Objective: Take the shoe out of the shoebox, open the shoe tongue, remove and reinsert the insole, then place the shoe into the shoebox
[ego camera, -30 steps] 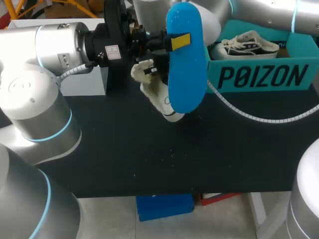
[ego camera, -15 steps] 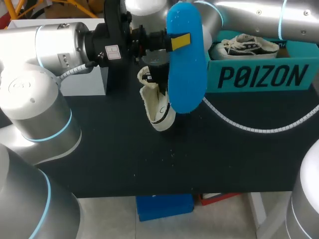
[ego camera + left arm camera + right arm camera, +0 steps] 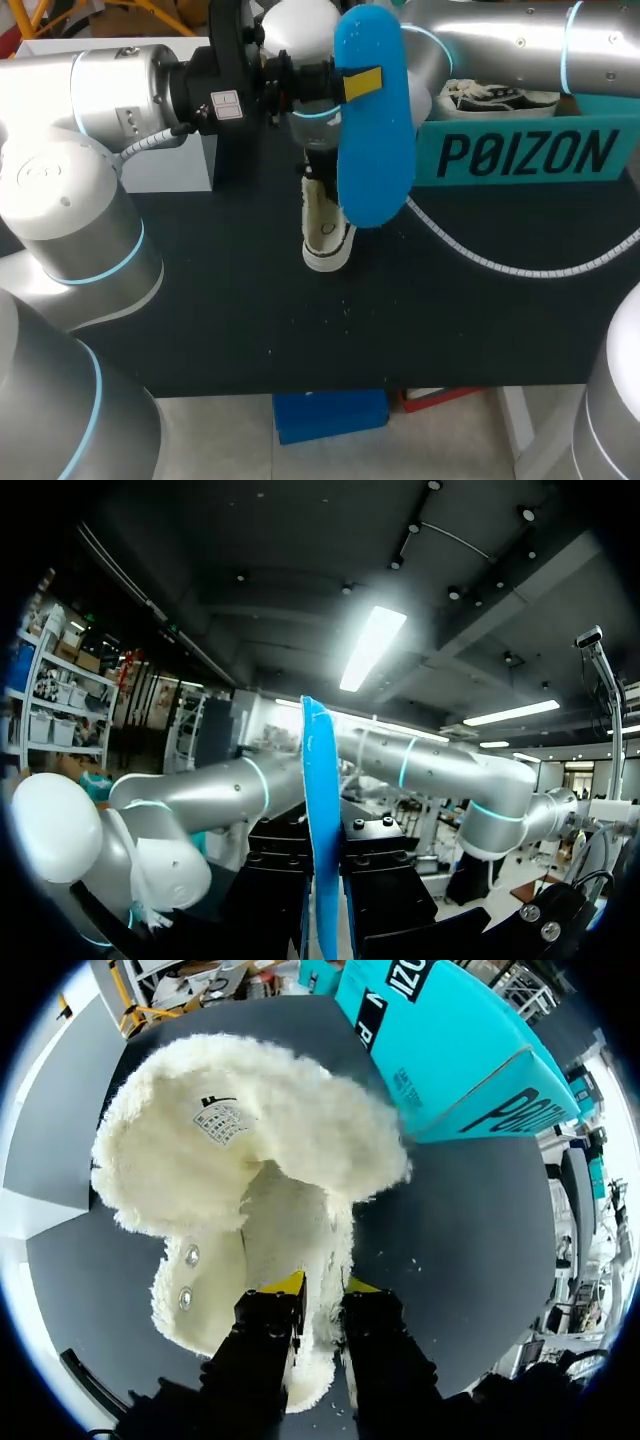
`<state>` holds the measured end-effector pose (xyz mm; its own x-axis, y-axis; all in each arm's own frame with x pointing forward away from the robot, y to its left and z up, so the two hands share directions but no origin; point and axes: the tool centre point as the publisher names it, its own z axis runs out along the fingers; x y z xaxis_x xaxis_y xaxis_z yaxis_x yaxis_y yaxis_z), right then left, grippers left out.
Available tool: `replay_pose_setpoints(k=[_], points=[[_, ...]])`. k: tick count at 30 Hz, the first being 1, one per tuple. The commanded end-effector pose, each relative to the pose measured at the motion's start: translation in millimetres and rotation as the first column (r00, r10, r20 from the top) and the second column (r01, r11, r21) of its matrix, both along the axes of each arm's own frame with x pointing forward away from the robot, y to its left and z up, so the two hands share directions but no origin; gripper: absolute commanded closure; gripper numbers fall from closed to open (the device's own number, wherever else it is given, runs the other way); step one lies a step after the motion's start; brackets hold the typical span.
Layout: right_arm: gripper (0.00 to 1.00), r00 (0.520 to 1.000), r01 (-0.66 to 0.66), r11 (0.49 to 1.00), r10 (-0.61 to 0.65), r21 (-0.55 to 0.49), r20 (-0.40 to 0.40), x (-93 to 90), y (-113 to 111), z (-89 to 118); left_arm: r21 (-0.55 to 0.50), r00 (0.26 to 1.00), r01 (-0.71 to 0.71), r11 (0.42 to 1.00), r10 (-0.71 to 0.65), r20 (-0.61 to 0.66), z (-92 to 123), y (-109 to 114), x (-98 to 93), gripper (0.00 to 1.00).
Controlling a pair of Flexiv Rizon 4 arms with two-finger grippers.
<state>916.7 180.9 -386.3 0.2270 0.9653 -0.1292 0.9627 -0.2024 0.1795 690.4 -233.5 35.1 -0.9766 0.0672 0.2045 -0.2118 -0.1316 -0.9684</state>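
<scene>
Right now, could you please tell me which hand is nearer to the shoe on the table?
Right. The right hand grips the shoe by its fleecy lining; the left hand holds the blue insole up, apart from it.

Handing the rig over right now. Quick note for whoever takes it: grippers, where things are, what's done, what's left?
Left gripper: shut on the blue insole, held upright in the air.
Right gripper: shut on the fleece lining of the shoe, which is toe down on or just above the table, opening spread wide.
Shoebox: far right of the table, second shoe inside.
Done: shoe out, insole out.
Left: reinsert insole, put shoe into shoebox.
</scene>
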Motion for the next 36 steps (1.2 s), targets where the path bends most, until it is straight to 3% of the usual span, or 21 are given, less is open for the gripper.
replay_pose_setpoints(k=[1,7,12,15,16,18,34,36], points=[[0.00,1.000,-0.014,0.996,0.012,0.085,0.028,-8.3,-10.8,8.8,-0.001,1.000,-0.003,1.000,0.003,0.001,-0.6,-1.2,-0.6,1.00],[0.00,0.997,-0.053,0.970,0.038,0.238,0.066,-21.1,-11.9,34.7,-0.001,1.000,-0.003,1.000,0.003,0.001,-0.6,-1.2,-0.6,1.00],[0.00,0.987,-0.153,0.882,0.112,0.446,0.117,-31.0,-8.3,61.5,-0.001,1.000,-0.003,1.000,0.003,0.001,-0.6,-1.2,-0.6,1.00],[0.00,0.980,-0.195,0.838,0.188,0.510,0.066,-34.9,-3.2,71.5,-0.001,1.000,-0.003,1.000,0.003,0.001,-0.6,-1.2,-0.6,1.00],[0.00,0.976,-0.205,0.801,0.213,0.563,0.053,-35.9,-0.7,75.1,-0.001,1.000,-0.003,1.000,0.003,0.001,-0.6,-1.2,-0.6,1.00],[0.00,0.963,-0.240,0.785,0.267,0.571,0.038,-38.1,3.7,84.5,-0.001,1.000,-0.003,1.000,0.003,0.001,-0.6,-1.2,-0.6,1.00],[0.00,0.963,-0.240,0.785,0.267,0.571,0.038,-38.1,3.7,84.5,-0.001,1.000,-0.003,1.000,0.003,0.001,-0.6,-1.2,-0.6,1.00],[0.00,0.970,-0.203,0.745,0.240,0.636,0.029,-42.4,-3.5,85.6,-0.001,1.000,-0.003,1.000,0.003,0.001,-0.6,-1.2,-0.6,1.00]])
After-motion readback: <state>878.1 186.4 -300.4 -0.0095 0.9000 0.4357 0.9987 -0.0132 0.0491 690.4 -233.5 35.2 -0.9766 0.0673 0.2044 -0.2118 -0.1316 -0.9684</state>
